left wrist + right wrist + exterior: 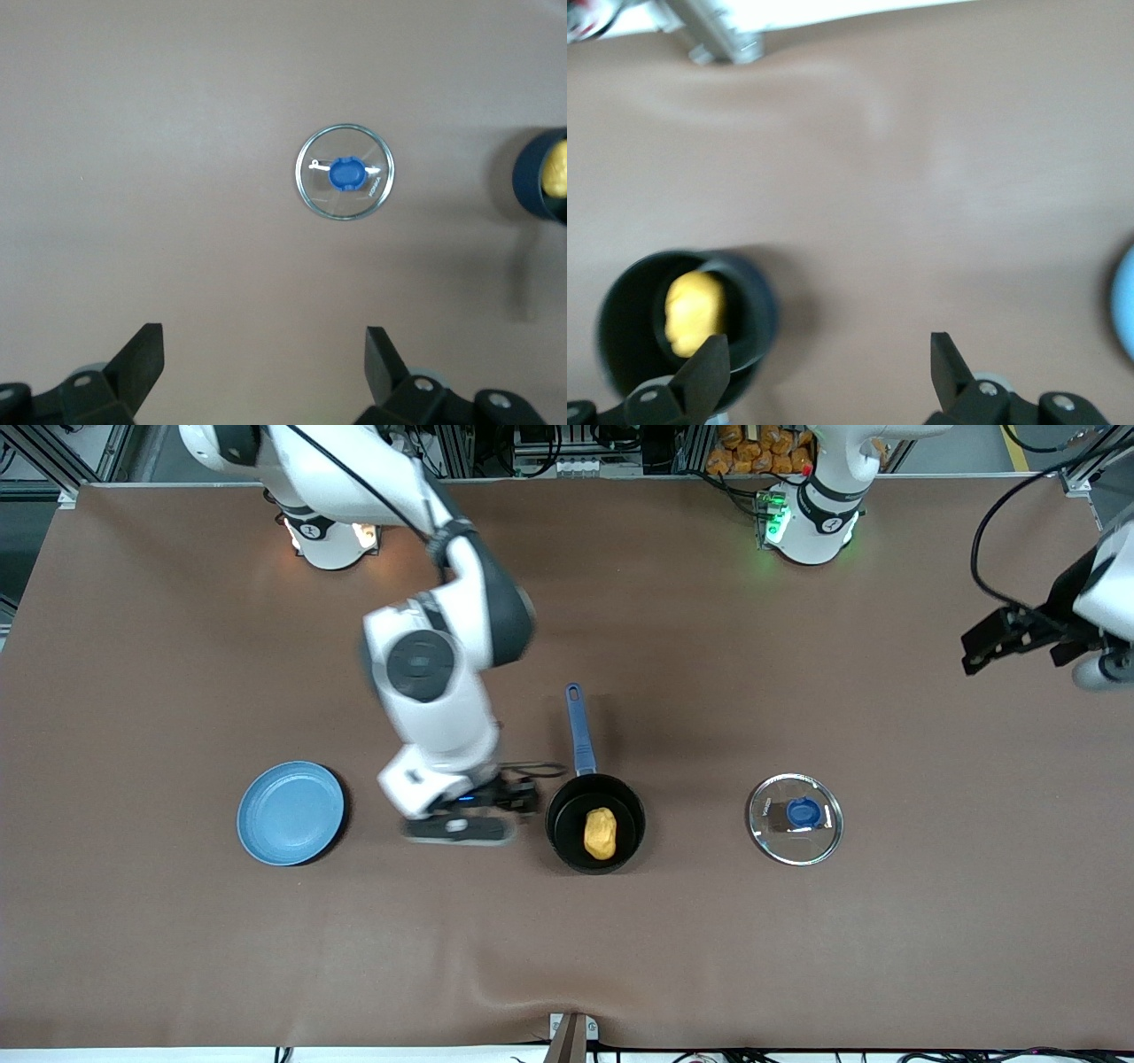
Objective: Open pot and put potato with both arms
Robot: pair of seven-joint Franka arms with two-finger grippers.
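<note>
We see the potato [600, 833] in the pot [594, 822]; right gripper [824, 372] spread empty well above the table, left gripper [264, 359] spread empty over bare table.

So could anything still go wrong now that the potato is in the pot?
Maybe. The right gripper, open and empty, is well above the pot's level, but a careless swing might bump it and jostle the potato inside. The pot's blue handle lies lower than that arm too and could get clipped. The glass lid sits apart on the table toward the left arm's end; the open left gripper waits high up, away from it.
</note>
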